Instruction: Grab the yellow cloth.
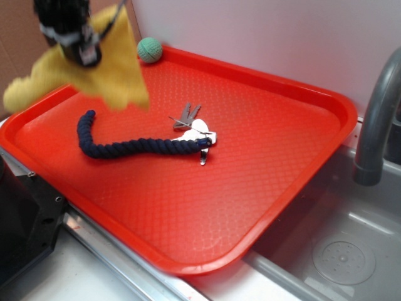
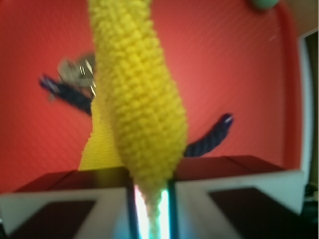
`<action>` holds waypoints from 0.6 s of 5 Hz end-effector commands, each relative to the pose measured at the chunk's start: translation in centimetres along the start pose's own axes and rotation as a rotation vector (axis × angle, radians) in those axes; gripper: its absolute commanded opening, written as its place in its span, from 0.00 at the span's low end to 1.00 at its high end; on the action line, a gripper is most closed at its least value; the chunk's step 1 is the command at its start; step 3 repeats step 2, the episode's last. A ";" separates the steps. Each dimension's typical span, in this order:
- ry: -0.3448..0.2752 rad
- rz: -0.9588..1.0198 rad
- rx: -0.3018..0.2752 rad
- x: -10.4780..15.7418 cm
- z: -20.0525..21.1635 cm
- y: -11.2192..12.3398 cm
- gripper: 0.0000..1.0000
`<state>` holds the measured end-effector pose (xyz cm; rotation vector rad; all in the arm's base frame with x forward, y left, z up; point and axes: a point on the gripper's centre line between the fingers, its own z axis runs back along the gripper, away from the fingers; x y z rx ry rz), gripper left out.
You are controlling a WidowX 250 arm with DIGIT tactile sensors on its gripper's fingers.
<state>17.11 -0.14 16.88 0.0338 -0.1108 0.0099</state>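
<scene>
Exterior view: my gripper (image 1: 80, 53) is at the top left, blurred and partly cut off by the frame edge, clenched on the yellow cloth (image 1: 109, 66). The cloth hangs in the air above the far left corner of the red tray (image 1: 263, 182), clear of its floor. It is mustard yellow and fuzzy, with a ragged lower edge; one lobe droops out past the tray's left rim. Motion blur smears its outline, so the exact fold is hard to read. Below it on the tray lies a navy rope (image 1: 125, 145), curved, its right end by a bunch of keys (image 1: 195, 128). A green ball (image 1: 150, 49) sits at the far rim. A grey faucet (image 1: 376, 119) and sink (image 1: 351, 244) are at right, both cropped.

Wrist view: the cloth (image 2: 139, 94) fills the middle, a thick terry roll pinched between my fingers (image 2: 65, 204) at the bottom edge. It hides most of the rope (image 2: 209, 137); only its two ends show. The keys (image 2: 77, 72) are a blurry glint, probably partly covered. The ball (image 2: 264, 4) is cut off at the top.
</scene>
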 end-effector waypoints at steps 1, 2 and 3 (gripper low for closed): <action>-0.023 0.113 -0.007 1.7 10.4 1.6 0.00; 0.056 0.120 0.047 2.4 11.1 1.4 0.00; 0.056 0.120 0.047 2.4 11.1 1.4 0.00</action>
